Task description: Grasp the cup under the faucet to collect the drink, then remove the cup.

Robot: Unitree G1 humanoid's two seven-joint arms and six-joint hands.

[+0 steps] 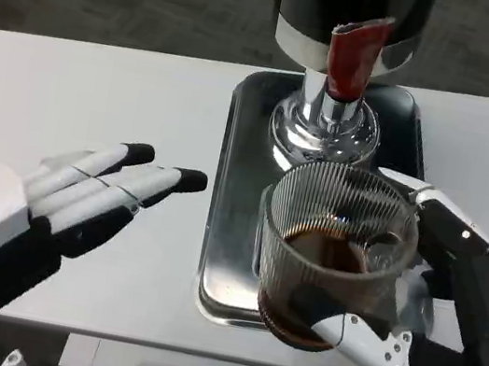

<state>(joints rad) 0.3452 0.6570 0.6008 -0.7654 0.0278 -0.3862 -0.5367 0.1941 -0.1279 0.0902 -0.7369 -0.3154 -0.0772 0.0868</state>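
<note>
Head view: your right hand [432, 301] is clamped on the cup [334, 256], fingers wrapped round it from the 3 o'clock side, one finger crossing its base. The cup is ribbed clear glass, upright, dark drink in its lower part. It is held at 6 o'clock of the faucet [351, 60], over the near end of the steel tray [238, 191]; it is well clear of the tray. The dispenser [350, 12] stands at the tray's 12 o'clock end. Your left hand [82, 192] hovers at 9 o'clock over the table [99, 91], fingers straight and apart, holding nothing.
</note>
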